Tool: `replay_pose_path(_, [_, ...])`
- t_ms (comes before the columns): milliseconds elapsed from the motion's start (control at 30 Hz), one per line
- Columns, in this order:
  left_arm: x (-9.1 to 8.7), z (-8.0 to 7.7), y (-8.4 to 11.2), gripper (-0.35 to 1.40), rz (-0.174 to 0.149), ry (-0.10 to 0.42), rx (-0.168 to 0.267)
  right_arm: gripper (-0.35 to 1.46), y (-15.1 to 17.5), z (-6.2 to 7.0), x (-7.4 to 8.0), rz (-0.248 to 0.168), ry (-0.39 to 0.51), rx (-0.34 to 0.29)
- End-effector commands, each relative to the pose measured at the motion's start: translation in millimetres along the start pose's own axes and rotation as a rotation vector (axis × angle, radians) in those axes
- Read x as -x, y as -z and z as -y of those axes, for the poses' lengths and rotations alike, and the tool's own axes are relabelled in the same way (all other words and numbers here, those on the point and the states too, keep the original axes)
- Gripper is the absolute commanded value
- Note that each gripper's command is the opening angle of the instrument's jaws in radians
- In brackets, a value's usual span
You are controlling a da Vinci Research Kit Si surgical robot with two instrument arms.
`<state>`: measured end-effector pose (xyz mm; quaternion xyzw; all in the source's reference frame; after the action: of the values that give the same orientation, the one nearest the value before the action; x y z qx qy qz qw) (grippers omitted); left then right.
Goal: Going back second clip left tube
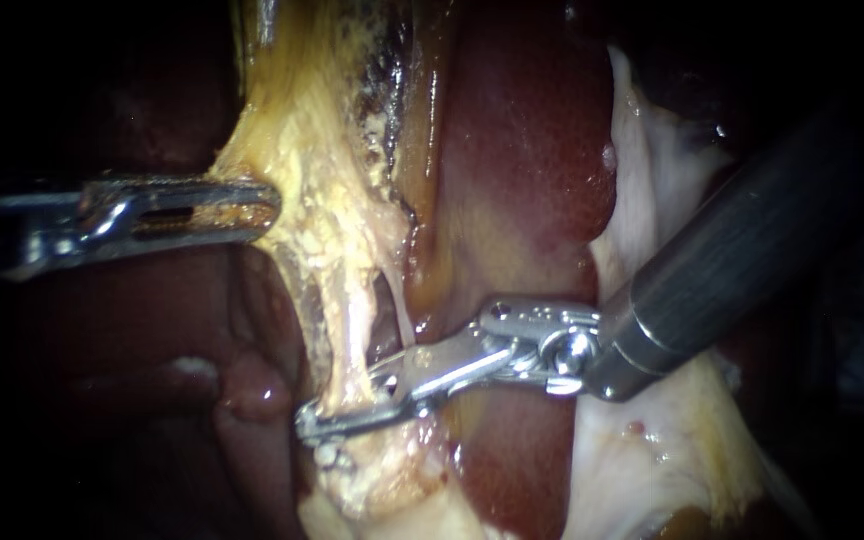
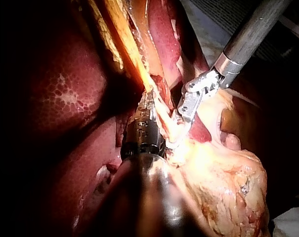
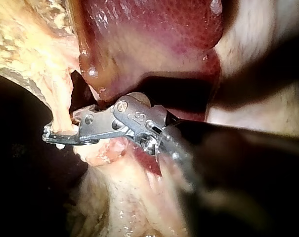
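Note:
The left tube [image 1: 344, 330], a pale yellow strand, runs down from the fatty tissue to the pale fatty tissue below. My right instrument [image 1: 352, 412] comes in from the upper right; its long silver jaws lie across the tube's lower end, closed on it from both sides. The right wrist view shows the same jaws [image 3: 58, 137] pinching the strand. Just under them sits a small metal clip [image 1: 327, 457]. A thinner whitish tube [image 1: 402, 325] runs beside it to the right. My left instrument [image 1: 247, 208] holds the yellow fatty tissue [image 1: 302, 150] out to the left, jaws shut on its edge.
Dark red liver [image 1: 522, 150] fills the middle behind the tubes. Pale membrane [image 1: 652, 200] lies under the right instrument's shaft [image 1: 732, 260]. The yellowish gallbladder [image 2: 228, 187] runs up from beyond my left instrument's tip in the left wrist view.

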<state>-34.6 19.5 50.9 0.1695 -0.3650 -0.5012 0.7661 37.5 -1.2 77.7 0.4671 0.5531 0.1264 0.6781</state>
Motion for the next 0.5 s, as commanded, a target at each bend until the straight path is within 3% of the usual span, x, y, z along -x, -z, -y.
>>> replay_pose_path(33, [0.0, 0.0, 0.1, -0.35, 0.0, 0.0, 0.0, -0.35, 0.0, 0.0, 0.0, 0.0, 0.0, 0.0])
replay_pose_path(267, [0.0, 0.0, 0.1, -0.35, 0.0, 0.0, 0.0, -0.35, 0.0, 0.1, -0.1, 0.0, 0.0, -0.001])
replay_pose_path(300, [0.0, 0.0, 0.1, -0.35, 0.0, 0.0, 0.0, -0.28, 0.0, 0.2, -0.1, 0.0, 0.0, -0.001])
replay_pose_path(333, [0.0, 0.0, 0.1, -0.35, 0.0, 0.0, 0.0, -0.02, 0.0, 0.2, -0.2, 0.0, -0.001, -0.001])
replay_pose_path(367, [0.0, 0.0, 0.1, -0.35, 0.0, 0.0, 0.0, 0.11, 0.0, 0.2, -0.4, -0.001, -0.002, 0.0])
replay_pose_path(433, [0.0, 0.0, 0.1, -0.35, 0.0, 0.0, 0.0, 0.34, 0.1, 0.2, -0.6, -0.006, -0.003, 0.008])
replay_pose_path(500, [0.0, 0.1, 0.1, -0.35, 0.0, 0.0, 0.0, 0.44, 0.3, 0.2, -1.0, -0.015, -0.004, 0.029])
